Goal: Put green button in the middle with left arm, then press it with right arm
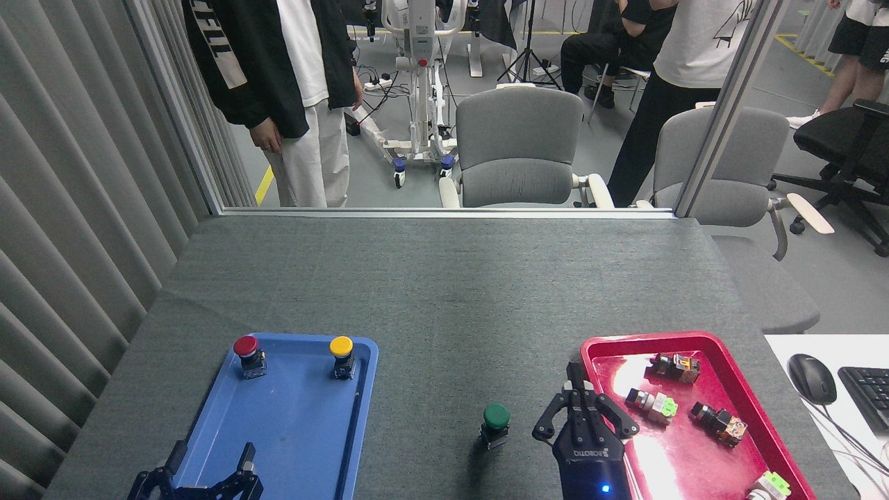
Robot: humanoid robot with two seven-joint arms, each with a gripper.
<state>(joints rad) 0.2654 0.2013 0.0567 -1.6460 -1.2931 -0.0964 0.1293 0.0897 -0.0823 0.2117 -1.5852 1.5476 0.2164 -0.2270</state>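
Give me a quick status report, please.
Left gripper open over blue tray. Right gripper shut, beside green button. Button upright mid-table, unobstructed.

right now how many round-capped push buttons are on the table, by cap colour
red-capped push button in the blue plastic tray: 1
yellow-capped push button in the same tray: 1
green-capped push button on the bare grey cloth: 1
total: 3

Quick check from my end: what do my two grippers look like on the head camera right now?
The right gripper is a black two-finger unit with linkage bars, white ROBOTIQ lettering on its body, and a dark wrist carrying a small blue light. The left gripper is also black with two fingers, but only its fingers and upper links show at the bottom edge; no lettering or light is visible there.
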